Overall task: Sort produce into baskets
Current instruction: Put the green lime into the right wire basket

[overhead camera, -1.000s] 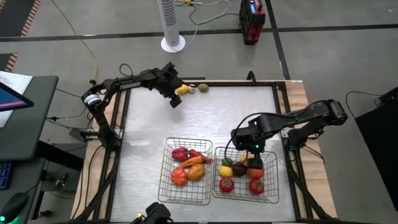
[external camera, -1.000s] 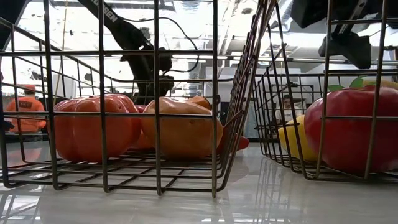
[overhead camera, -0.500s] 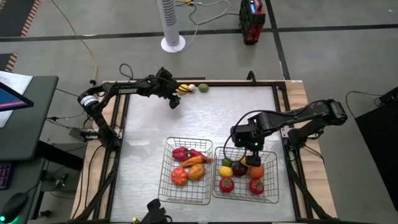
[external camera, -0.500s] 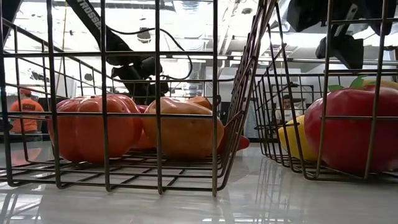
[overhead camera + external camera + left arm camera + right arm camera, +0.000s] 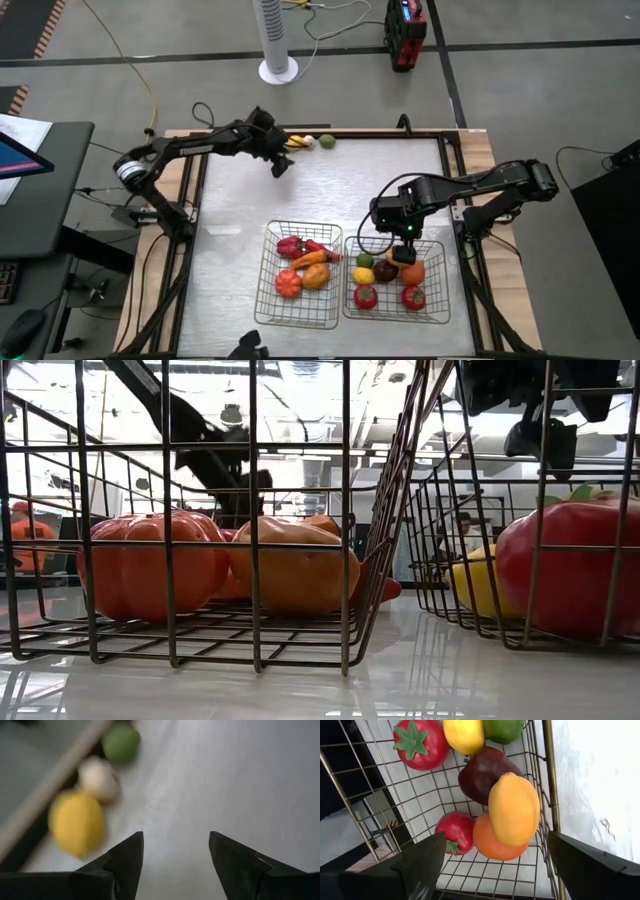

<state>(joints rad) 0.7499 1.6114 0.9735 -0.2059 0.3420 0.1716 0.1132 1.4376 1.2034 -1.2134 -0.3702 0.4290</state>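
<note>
Two wire-mesh baskets stand side by side near the table's near edge. The left basket [image 5: 271, 300] holds a red pepper, a carrot and round orange pieces [image 5: 150, 565]. The right basket [image 5: 436, 300] holds tomatoes [image 5: 420, 742], a lemon [image 5: 464, 734], a lime, a dark purple fruit [image 5: 482, 775], a mango [image 5: 514, 809] and an orange. My right gripper [image 5: 394, 224] [image 5: 496, 836] hangs open and empty over that basket's far end. My left gripper [image 5: 277, 152] [image 5: 175, 850] is open and empty at the far edge. Beside it lie a yellow fruit [image 5: 77, 822], a whitish piece [image 5: 97, 777] and a green fruit [image 5: 121, 742].
The table's raised far rim [image 5: 370, 131] runs just behind the three loose pieces. Bare metal tabletop [image 5: 350, 185] lies between the far edge and the baskets. A fan stand [image 5: 277, 68] and a red case [image 5: 404, 30] are on the floor beyond the table.
My right gripper has drawn a little toward the far edge, open, over the right basket, which has slid slightly toward the table's right edge. My left gripper has shifted slightly toward the far left corner, staying beside the yellow fruit.
</note>
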